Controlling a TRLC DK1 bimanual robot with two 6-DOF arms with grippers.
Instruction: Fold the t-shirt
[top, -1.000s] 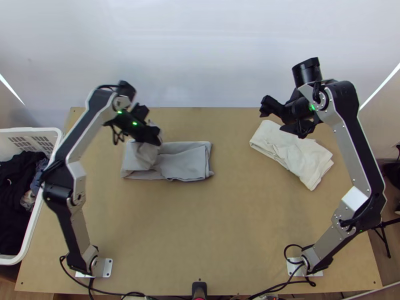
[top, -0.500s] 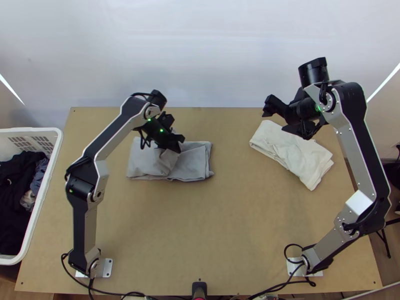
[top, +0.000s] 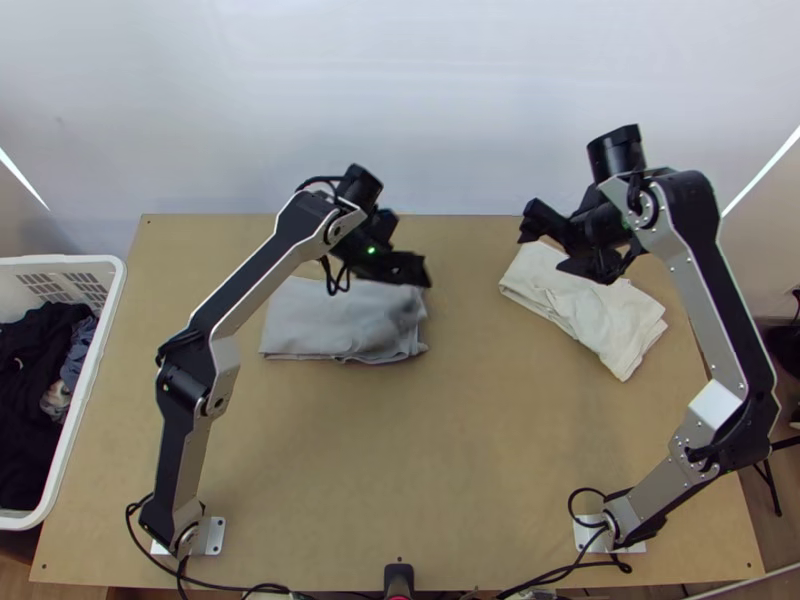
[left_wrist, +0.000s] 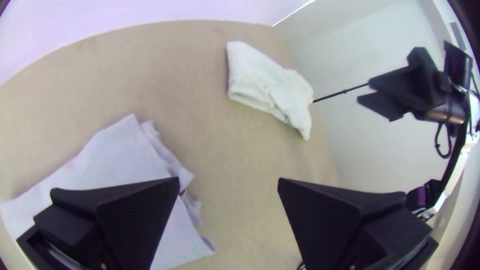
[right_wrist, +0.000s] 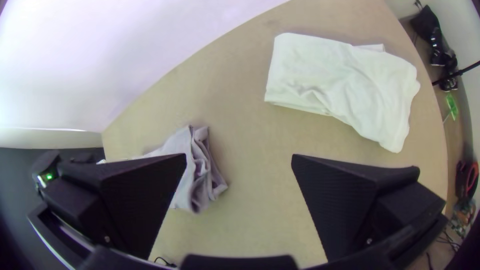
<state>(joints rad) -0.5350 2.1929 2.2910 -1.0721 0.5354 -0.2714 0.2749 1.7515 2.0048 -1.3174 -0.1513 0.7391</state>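
Gaping, empty: left claw (top: 408, 248), right claw (top: 545, 248); right wrist view reveals grey shirt's (right_wrist: 200, 175) rumples.

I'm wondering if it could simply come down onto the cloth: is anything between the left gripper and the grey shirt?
Nothing visible is in the way. The open left gripper hangs near the far right corner of the grey shirt. The white cloth lies off to the right, not between them.

Left tool (top: 410, 246) shifted right; grey shirt (top: 320, 318) flatter.
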